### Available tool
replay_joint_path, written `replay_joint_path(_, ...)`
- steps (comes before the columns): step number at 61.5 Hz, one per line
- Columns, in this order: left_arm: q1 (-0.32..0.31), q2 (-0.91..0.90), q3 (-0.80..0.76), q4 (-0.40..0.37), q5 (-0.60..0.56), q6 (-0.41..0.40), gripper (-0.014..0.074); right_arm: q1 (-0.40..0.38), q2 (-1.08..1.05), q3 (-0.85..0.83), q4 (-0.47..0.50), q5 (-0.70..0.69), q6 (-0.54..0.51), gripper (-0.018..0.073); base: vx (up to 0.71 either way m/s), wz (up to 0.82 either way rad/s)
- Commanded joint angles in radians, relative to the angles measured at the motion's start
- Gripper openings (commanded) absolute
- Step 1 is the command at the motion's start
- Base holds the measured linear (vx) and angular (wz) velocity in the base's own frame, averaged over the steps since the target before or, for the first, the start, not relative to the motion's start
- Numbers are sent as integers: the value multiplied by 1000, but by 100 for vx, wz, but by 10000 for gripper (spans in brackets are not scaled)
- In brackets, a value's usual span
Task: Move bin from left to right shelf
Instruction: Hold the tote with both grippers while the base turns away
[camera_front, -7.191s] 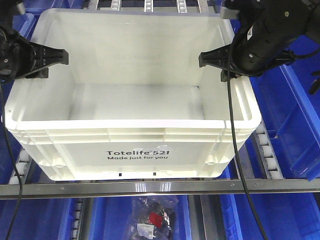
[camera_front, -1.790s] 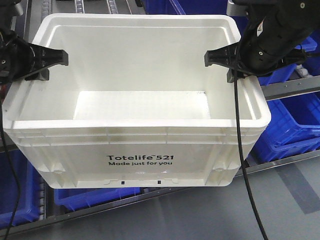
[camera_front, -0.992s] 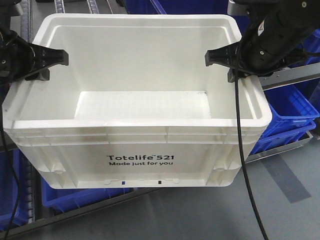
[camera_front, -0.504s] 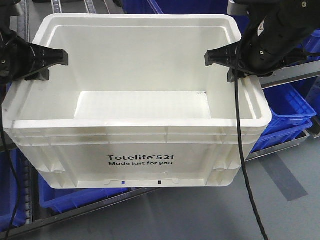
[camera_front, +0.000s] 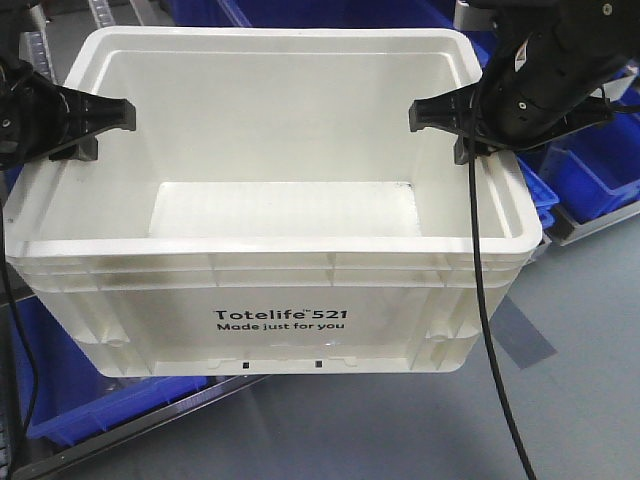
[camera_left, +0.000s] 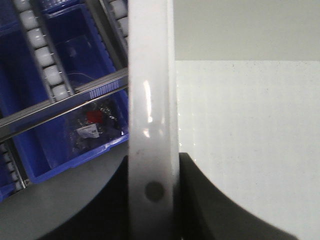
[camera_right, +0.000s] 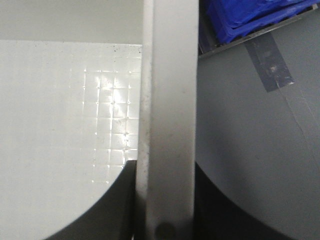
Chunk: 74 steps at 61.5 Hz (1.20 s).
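Since the left gripper (camera_front: 97, 126) and right gripper (camera_front: 438, 119) pinch only the rim of the bin (camera_front: 280, 300), uneven arm travel could twist it loose

Both arms are finished mostly in black. The left end effector (camera_front: 100, 132) is formed of two angular black fingers that narrow to blunt tips and are joined to a dark block behind. The right end effector (camera_front: 442, 133) is built alike and is carried on a bulky, glossy black wrist housing (camera_front: 545, 80), on which a small pale marking can be made out. A grey part (camera_front: 468, 14) is fitted at its upper edge. A thin black cable (camera_front: 478, 300) is hung from the right wrist. In the wrist views the fingers (camera_left: 100, 210) are shown as matt black shapes with smoothly rounded shoulders, alike on both sides.
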Motion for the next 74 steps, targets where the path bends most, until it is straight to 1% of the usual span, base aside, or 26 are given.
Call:
replay_joint_path(1, 5, -59, -40, 65, -88, -15, -7, -13, -57, -36, -89, -59, -2, 8, -5, -50)
replay_joint_path(50, 5, -59, -40, 65, -89, -15, -8, -13, -57, -36, -89, -59, -2, 8, -5, -67)
replay_joint_path(74, 5, -59, -40, 65, -89, -15, -7, -13, -57, -36, -89, -59, -2, 8, -3, -49)
